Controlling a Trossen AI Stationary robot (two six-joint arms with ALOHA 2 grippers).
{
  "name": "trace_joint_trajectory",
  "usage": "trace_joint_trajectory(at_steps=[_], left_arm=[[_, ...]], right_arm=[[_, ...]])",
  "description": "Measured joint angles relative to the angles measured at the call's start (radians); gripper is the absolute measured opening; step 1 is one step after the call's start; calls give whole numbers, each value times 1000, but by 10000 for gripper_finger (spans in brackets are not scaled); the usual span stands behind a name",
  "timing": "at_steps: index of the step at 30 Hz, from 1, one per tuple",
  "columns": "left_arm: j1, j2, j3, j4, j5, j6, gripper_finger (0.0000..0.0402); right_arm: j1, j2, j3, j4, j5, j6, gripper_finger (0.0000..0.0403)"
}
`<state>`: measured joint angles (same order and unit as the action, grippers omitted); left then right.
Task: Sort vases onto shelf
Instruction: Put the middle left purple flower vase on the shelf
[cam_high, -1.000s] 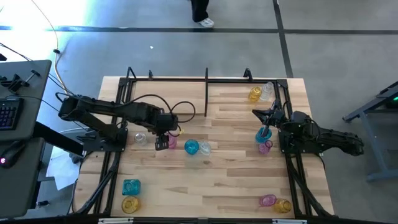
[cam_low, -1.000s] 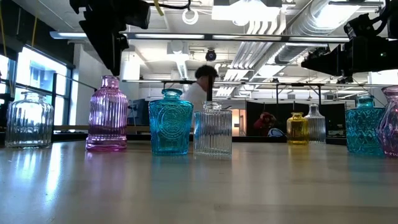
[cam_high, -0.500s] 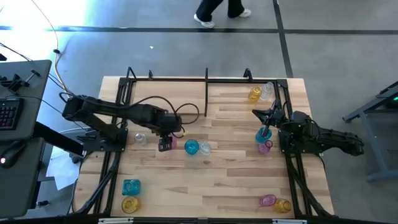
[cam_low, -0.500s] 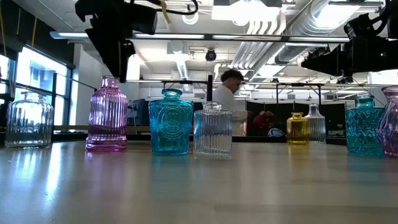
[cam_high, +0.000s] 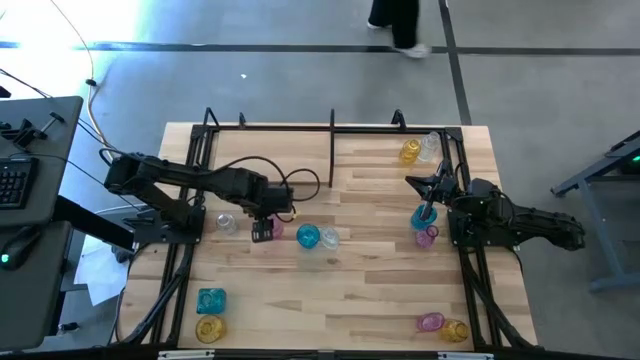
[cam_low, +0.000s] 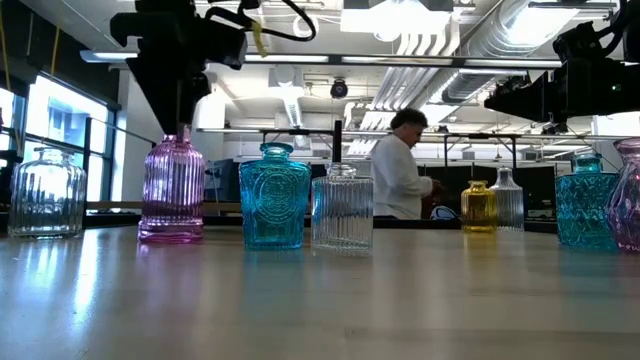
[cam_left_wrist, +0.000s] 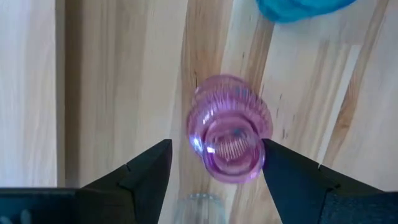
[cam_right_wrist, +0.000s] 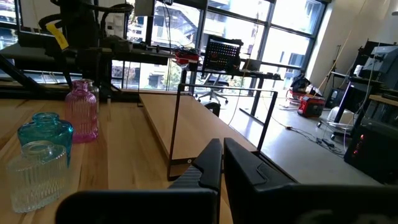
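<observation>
Picking step in hand: left gripper (cam_left_wrist: 214, 163) poised directly above the pink ribbed vase (cam_left_wrist: 229, 127), fingers spread wide either side of its neck, not yet touching. Vase standing upright left of centre on the wooden table (cam_high: 370, 270), just left of a teal vase (cam_high: 308, 237) and a clear ribbed vase (cam_high: 329, 238). Shelf (cam_high: 332, 140) along the far edge, well apart. Next, likely: lower straight down, close on the neck, lift without nudging the teal neighbour. Right gripper (cam_high: 422, 190) waiting near the right edge, fingers closed, holding nothing.
</observation>
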<state>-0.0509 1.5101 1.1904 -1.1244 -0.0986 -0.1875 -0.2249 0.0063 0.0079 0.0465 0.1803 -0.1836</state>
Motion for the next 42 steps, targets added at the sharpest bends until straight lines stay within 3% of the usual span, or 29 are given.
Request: trace_joint_trajectory(at_steps=[12, 26, 42], left_arm=[[0, 0, 0, 23, 1, 18, 219], [0, -1, 0, 23, 1, 49, 119], [0, -11, 0, -39, -12, 77, 121]], right_arm=[[0, 0, 0, 0, 0, 0, 0], [0, 0, 0, 0, 0, 0, 0], [0, 0, 0, 0, 0, 0, 0]])
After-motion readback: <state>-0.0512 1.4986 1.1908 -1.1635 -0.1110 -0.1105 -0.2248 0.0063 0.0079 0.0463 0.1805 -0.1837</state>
